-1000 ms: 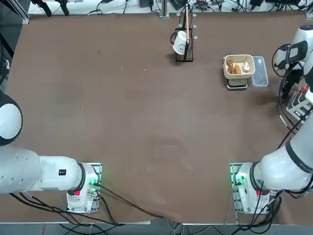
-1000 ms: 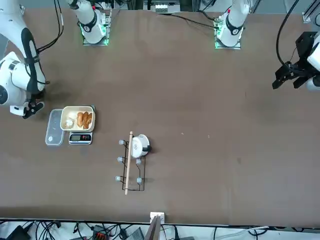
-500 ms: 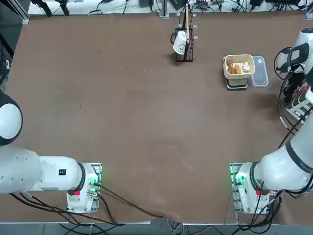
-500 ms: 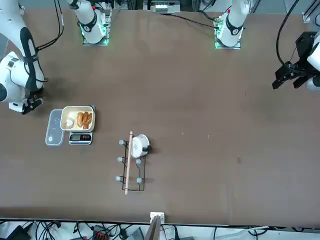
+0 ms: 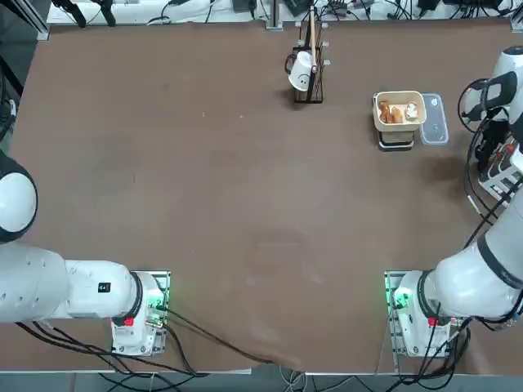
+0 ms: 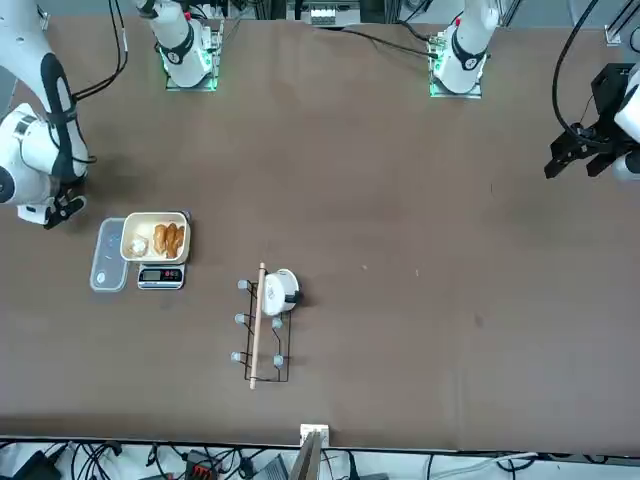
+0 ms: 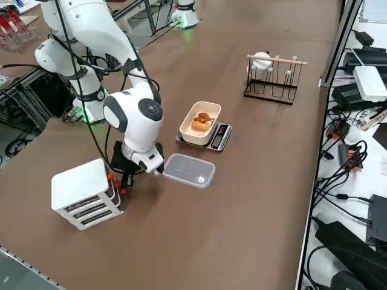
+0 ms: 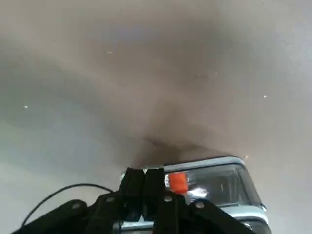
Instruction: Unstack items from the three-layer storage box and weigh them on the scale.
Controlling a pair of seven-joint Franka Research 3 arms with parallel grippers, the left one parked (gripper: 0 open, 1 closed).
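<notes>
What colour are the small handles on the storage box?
Red-orange, on the white storage box; clearest in the right side view.

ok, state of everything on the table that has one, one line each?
right gripper: shut, holding nothing, low beside the storage box's red-orange tabs
three-layer storage box: upright near the table edge, drawers in
scale: display lit, cream bowl on it holding the three pieces
clear plastic container: flat on the table beside the scale
white cup: hung on the black rack
</notes>
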